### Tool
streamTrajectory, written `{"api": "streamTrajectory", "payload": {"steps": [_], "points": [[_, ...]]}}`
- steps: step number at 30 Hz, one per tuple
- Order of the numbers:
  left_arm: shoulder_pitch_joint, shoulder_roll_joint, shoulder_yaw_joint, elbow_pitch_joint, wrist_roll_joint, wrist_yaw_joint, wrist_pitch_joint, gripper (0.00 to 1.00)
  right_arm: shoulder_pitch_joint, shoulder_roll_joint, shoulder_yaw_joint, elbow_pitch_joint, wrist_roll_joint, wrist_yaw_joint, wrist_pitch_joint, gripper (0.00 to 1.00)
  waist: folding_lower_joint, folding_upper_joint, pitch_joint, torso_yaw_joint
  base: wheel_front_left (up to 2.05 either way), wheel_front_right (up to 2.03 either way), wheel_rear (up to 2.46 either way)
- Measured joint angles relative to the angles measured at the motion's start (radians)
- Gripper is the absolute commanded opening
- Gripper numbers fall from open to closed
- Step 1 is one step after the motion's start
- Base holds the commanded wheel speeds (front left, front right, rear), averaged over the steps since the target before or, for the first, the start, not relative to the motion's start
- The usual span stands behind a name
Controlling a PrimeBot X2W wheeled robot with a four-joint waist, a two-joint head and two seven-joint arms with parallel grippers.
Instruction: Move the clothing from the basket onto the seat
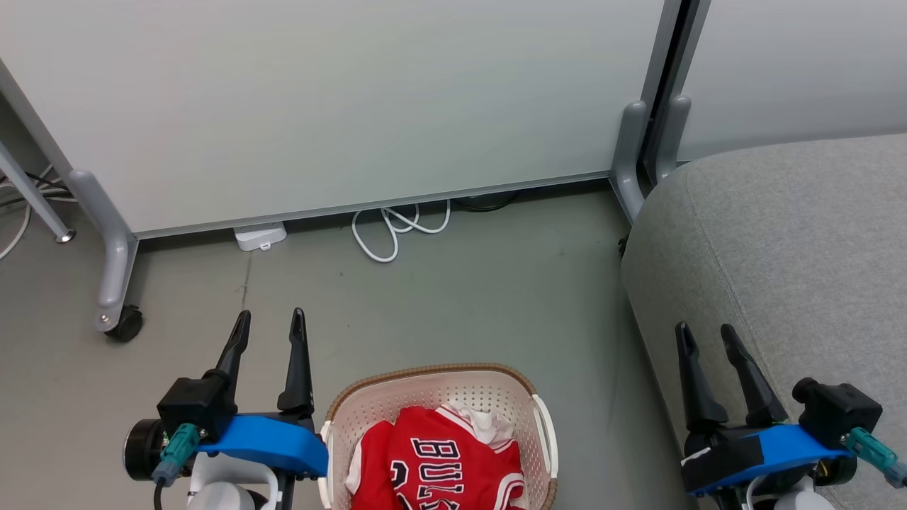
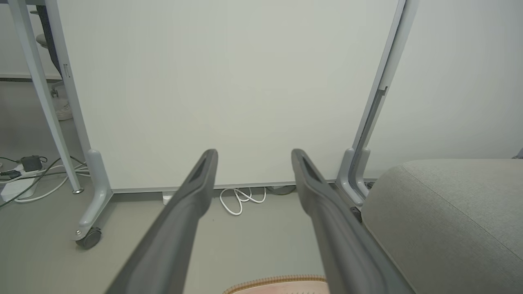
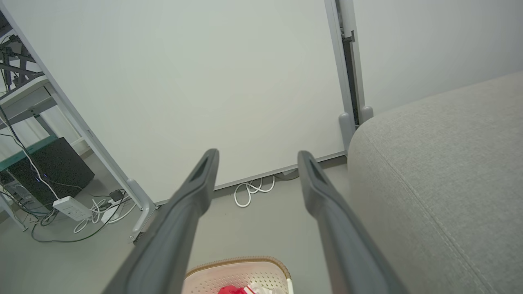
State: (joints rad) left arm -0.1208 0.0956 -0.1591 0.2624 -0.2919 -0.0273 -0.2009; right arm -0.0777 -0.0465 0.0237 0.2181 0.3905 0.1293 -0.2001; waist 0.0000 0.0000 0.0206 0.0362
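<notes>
The cream perforated basket (image 1: 397,397) with a brown rim stands on the floor at the bottom centre. Red clothing (image 1: 439,460), a jersey with black-and-white lettering and some white fabric behind it, lies inside. The light-grey seat (image 1: 793,255) fills the right side. My left gripper (image 1: 271,322) is open, left of the basket, with nothing between its fingers. Over the seat's near left edge my right gripper (image 1: 705,334) stands open and empty. The basket rim (image 2: 278,281) and the seat (image 2: 449,220) show in the left wrist view, the basket (image 3: 241,271) and seat (image 3: 441,171) in the right wrist view.
A pale partition panel (image 1: 340,99) on grey feet with a caster (image 1: 126,324) stands behind the floor. A coiled white cable (image 1: 397,227) and a white power strip (image 1: 260,236) lie at its base. More cables and a dark box (image 3: 53,171) sit far left.
</notes>
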Motion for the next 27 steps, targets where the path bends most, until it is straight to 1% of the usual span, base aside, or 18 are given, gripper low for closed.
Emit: {"api": "streamTrajectory", "payload": {"steps": [13, 27], "points": [[-0.010, -0.004, -0.004, 0.018, 0.120, -0.004, -0.029, 1.00, -0.002, 0.000, 0.010, 0.004, -0.109, 0.000, -0.030, 1.00, 0.0000, 0.0000, 0.003, 0.007, 0.00, 0.00, 0.00], [-0.020, -0.010, -0.003, 0.049, 0.214, -0.014, -0.054, 1.00, -0.007, -0.001, 0.022, 0.006, -0.212, 0.001, -0.054, 1.00, 0.0000, 0.0000, 0.007, 0.014, 0.00, 0.00, 0.00]]}}
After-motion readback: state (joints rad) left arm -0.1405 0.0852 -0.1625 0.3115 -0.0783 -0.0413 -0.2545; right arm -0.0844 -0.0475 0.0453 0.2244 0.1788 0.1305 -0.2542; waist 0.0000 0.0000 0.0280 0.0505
